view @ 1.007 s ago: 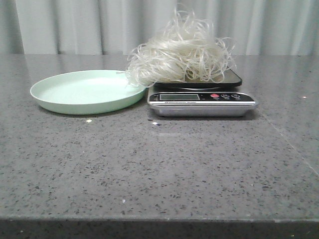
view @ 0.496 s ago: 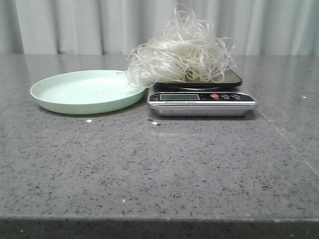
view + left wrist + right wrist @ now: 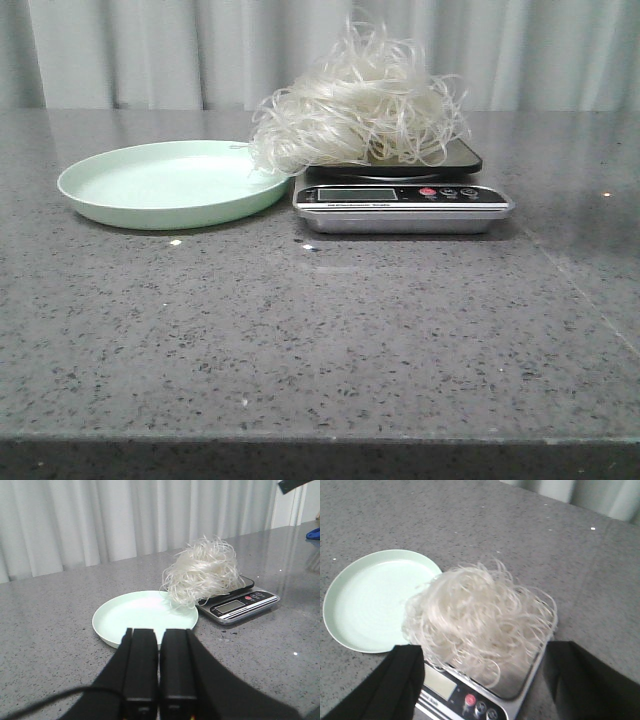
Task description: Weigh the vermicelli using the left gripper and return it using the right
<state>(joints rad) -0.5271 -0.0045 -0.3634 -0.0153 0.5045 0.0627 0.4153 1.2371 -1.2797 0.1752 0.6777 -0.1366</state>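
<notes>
The vermicelli point(image 3: 355, 105) sits heaped on the kitchen scale point(image 3: 402, 195), its strands spilling over the rim of the empty pale green plate point(image 3: 160, 185) just beside it on the desk point(image 3: 320, 340). The right pincer point(image 3: 480, 680) hangs released above and to the right of the heap, its fingers not yet around it, so it is the nearer arm for the return. The left pincer point(image 3: 159, 670) is clenched, empty, on the plate's near side.

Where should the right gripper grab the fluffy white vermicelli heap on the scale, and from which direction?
Probably the thick middle of the vermicelli heap, from straight above. It sits loosely on the black scale platform, strands spilling toward the pale green plate. The right gripper, open, is still above and to the right of it.
</notes>
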